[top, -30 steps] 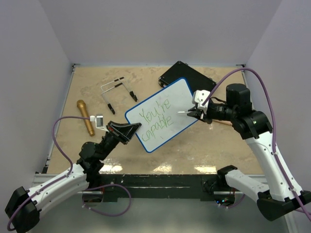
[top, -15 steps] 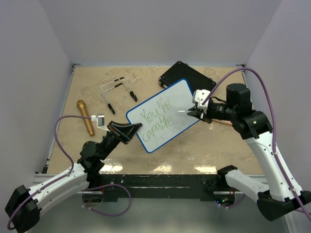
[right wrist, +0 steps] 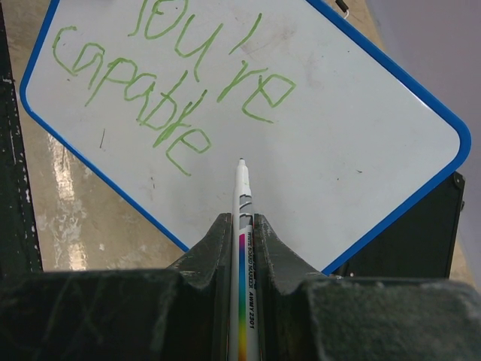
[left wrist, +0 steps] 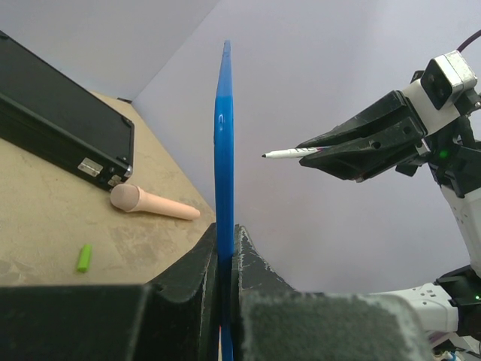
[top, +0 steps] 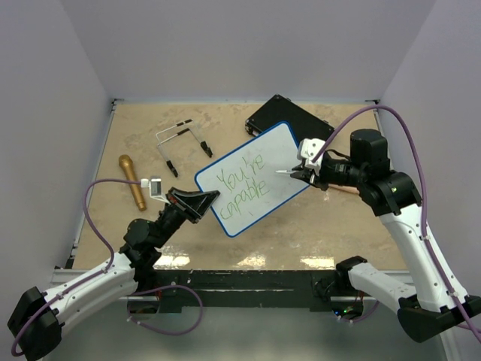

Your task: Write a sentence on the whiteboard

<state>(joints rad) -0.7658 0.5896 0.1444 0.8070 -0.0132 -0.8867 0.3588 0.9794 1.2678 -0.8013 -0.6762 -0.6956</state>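
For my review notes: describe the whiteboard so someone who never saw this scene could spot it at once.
Over the tan table, look at the middle. The whiteboard is the white, blue-rimmed rectangle whose near-left edge the left gripper pinches. Unlike the black case behind it, it carries a green sentence.

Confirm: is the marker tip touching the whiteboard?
No, in the left wrist view a clear gap separates the marker tip from the whiteboard.

A robot lab's test booth is suggested: a tan surface [top: 338, 218] is boxed in by plain white walls [top: 248, 45].
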